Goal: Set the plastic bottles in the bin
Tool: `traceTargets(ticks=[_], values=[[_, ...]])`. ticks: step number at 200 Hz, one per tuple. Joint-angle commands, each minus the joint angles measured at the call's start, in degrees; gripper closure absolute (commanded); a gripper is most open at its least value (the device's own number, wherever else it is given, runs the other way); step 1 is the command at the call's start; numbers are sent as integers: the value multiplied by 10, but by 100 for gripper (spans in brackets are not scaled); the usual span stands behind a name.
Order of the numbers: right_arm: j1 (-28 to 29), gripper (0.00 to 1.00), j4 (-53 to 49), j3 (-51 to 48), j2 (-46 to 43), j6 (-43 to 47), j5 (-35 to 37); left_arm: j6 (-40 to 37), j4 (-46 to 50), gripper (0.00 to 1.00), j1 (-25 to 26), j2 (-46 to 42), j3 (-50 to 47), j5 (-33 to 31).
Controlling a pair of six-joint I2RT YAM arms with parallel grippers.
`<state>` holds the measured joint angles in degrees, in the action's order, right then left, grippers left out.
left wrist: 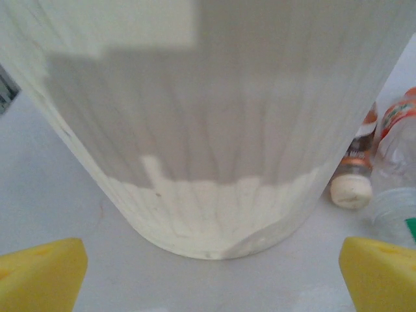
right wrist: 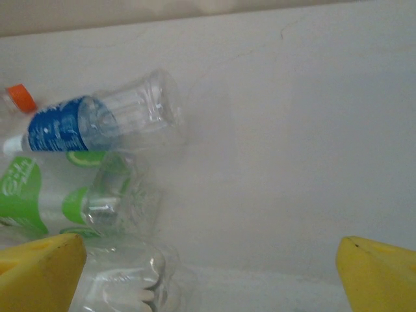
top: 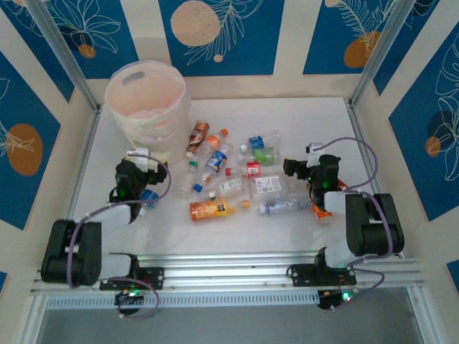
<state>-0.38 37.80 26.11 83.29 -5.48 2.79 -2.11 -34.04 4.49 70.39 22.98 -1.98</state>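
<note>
Around my cell stand cream walls [top: 287, 79] with blue panels [top: 215, 36], painted with white leaf sprays and orange discs. The white table [top: 301, 118] is smooth and matt, with an aluminium rail [top: 237, 272] along its near edge.

The bin [top: 154, 125] stands upright at the far left of the table, pale and translucent, one oval handle cut-out near its rim. Through the left wrist camera its ribbed wall [left wrist: 214, 130] rises straight ahead.

My left gripper [left wrist: 211, 276] faces the bin's foot, its yellow pads spread wide with nothing between them. My right gripper [right wrist: 208, 273] is spread just as wide and holds nothing, low over bare table at the right edge of the heap.

The plastic bottles [top: 237, 175] lie scattered mid-table, right of the bin. A brown bottle [left wrist: 356, 175] with a cream cap lies just beside the bin. An orange bottle [top: 211, 208] lies nearest me.

One clear bottle wears a blue label [right wrist: 62, 127], another a green label [right wrist: 23, 195]; I cannot read the white lettering on either.
</note>
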Motion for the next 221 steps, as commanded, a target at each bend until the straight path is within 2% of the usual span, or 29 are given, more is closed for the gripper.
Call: traceTargets(ticks=[1, 53, 86, 106, 123, 162, 221], values=[[2, 1, -50, 18, -44, -1, 9, -6, 112, 1, -6, -75, 12, -20], [5, 1, -125, 33, -103, -29, 50, 102, 325, 0, -4, -250, 14, -48], [11, 1, -183, 56, -120, -52, 77, 196, 445, 1, 4, -302, 26, -66], [12, 1, -223, 73, -124, -68, 94, 230, 498, 1, 17, -304, 38, -67], [15, 1, -256, 85, -126, -81, 101, 242, 539, 1, 32, -301, 51, -91], [22, 1, -313, 95, -144, -110, 135, 229, 608, 0, 56, -282, 87, -107], [23, 1, -335, 79, -198, -114, 150, 227, 709, 1, 88, -185, 165, -115]])
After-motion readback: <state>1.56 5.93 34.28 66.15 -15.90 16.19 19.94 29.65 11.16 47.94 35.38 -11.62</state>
